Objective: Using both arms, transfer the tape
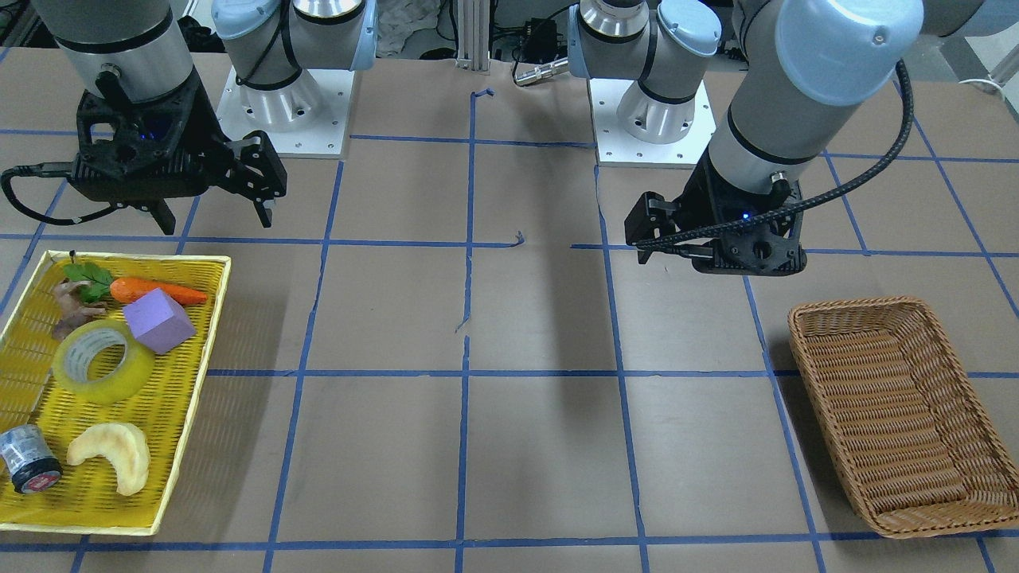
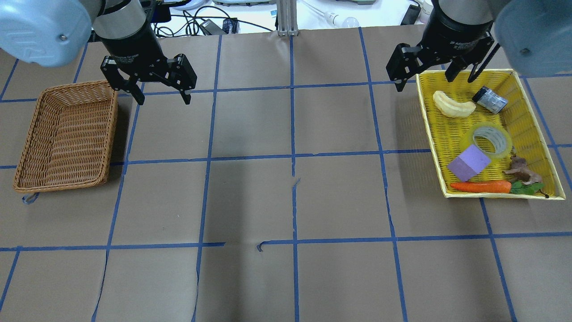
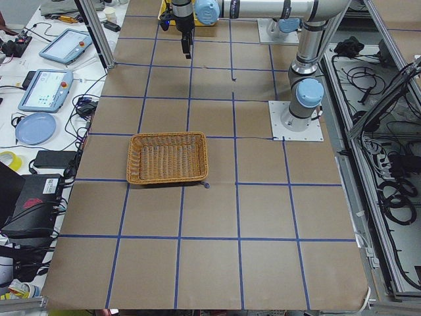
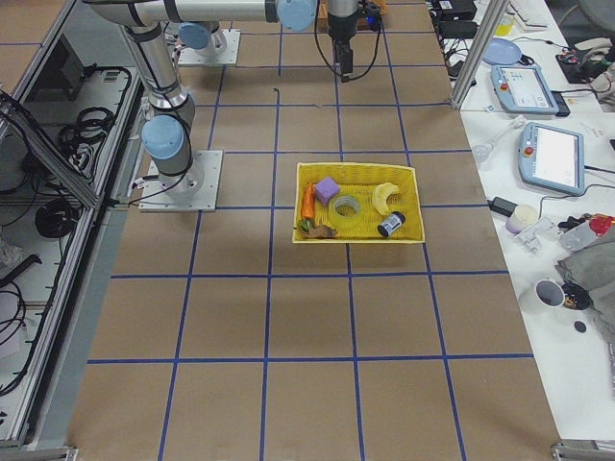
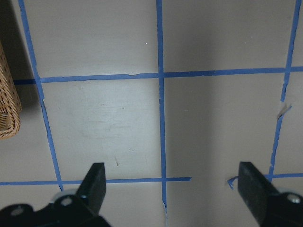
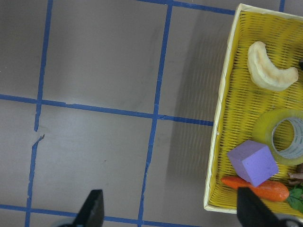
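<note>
The tape (image 1: 103, 362) is a translucent yellow roll lying flat in the yellow tray (image 1: 201, 334), next to a purple block (image 1: 158, 320). The tape also shows in the overhead view (image 2: 491, 139), the exterior right view (image 4: 345, 208) and the right wrist view (image 6: 284, 137). My right gripper (image 2: 433, 82) is open and empty, raised above the tray's far end. In the right wrist view, the right gripper (image 6: 170, 196) looks down on the table beside the tray (image 6: 218, 132). My left gripper (image 2: 164, 100) is open and empty above the table, beside the wicker basket (image 2: 67, 134).
The tray also holds a carrot (image 2: 480, 187), a pale peeled banana (image 2: 453, 106), a grey cylinder with a red-and-black end (image 1: 28, 460) and a brown figure with leaves (image 2: 520, 172). The brown wicker basket (image 1: 899, 414) is empty. Blue tape lines grid the table.
</note>
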